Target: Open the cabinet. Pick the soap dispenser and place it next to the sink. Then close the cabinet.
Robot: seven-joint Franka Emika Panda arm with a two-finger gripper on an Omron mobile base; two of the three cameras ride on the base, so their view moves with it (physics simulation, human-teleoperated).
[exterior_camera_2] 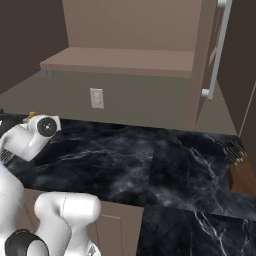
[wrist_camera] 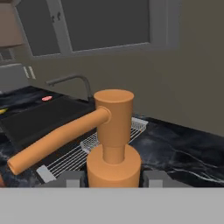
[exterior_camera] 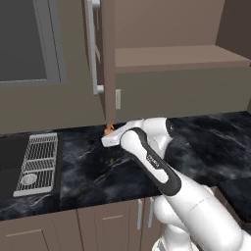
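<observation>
The soap dispenser (wrist_camera: 113, 131) fills the hand view, its orange pump top upright and its spout pointing left. My gripper (wrist_camera: 113, 179) is shut on its body, one grey fingertip on each side. From the left base view the gripper (exterior_camera: 111, 135) hangs just above the black marble counter, right of the sink (exterior_camera: 10, 164), with a sliver of orange soap dispenser (exterior_camera: 109, 129) showing. The cabinet (exterior_camera: 181, 56) stands open, its door (exterior_camera: 105, 59) swung out edge-on above my hand. The dispenser's body is orange too.
A pale grid rack (exterior_camera: 39, 164) lies at the sink's right side, and a faucet (wrist_camera: 70, 81) stands behind the basin (wrist_camera: 43, 118). A grey-framed window (exterior_camera: 24, 39) is above. A wall outlet (exterior_camera_2: 97, 98) sits under the cabinet. A knife block (exterior_camera_2: 242, 175) is far right.
</observation>
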